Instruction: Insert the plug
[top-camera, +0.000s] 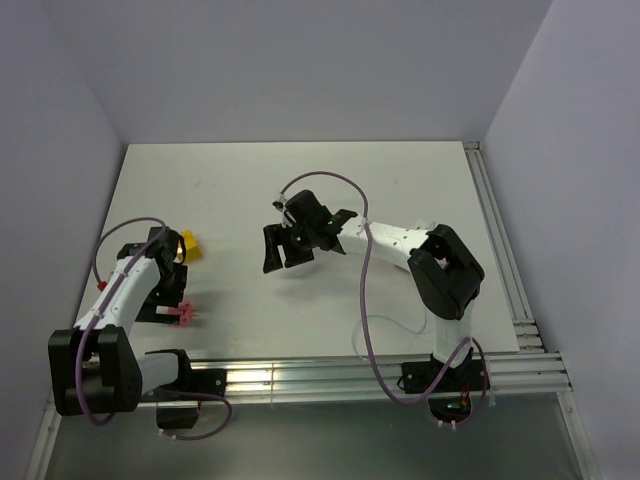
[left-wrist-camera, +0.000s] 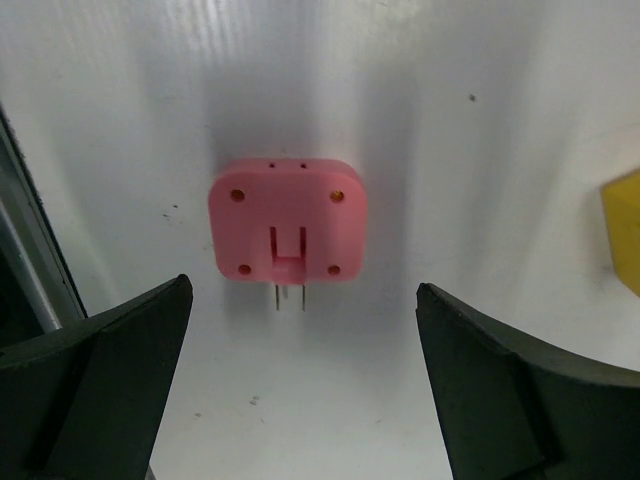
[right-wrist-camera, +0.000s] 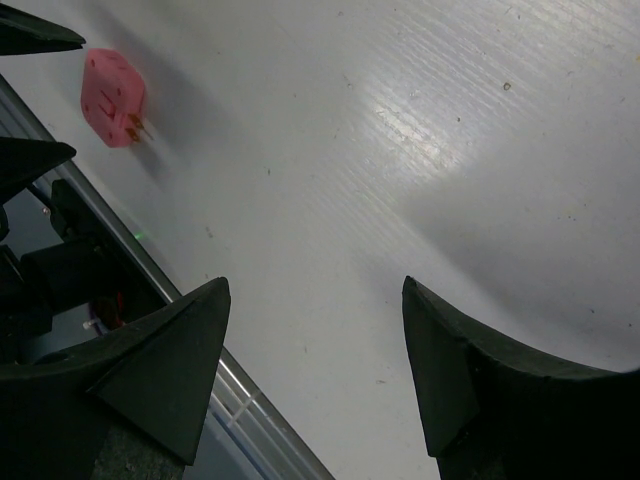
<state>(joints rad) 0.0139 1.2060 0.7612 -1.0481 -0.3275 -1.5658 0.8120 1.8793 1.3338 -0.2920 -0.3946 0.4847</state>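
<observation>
Fingers of the left gripper (left-wrist-camera: 302, 300) stood wide apart, one dark tip at each lower corner of the left wrist view, with nothing between them but white desk (left-wrist-camera: 470, 60). Just beyond the gap lay the plug (left-wrist-camera: 288, 220), a pink rounded-square block lying on the desk. Its upper face showed a small hole near each corner and a U-shaped slot in the middle. Two thin metal prongs (left-wrist-camera: 290, 297) stuck out of its near edge, pointing toward the gripper, and neither finger touched the plug.

From above, the plug (top-camera: 183, 314) sat at the left near side of the desk, close beside the aluminium rail (top-camera: 330, 375) that runs along the front edge. A yellow block (top-camera: 187, 245) lay farther back on the same side, apart from the plug; a slice of it showed at the right edge of the left wrist view.

The right gripper (top-camera: 290, 250) hung over the middle of the desk, well apart from the plug. Its fingers were also spread and empty, with only bare surface below them. In its own wrist view the plug (right-wrist-camera: 112, 97) appeared small at the upper left.
</observation>
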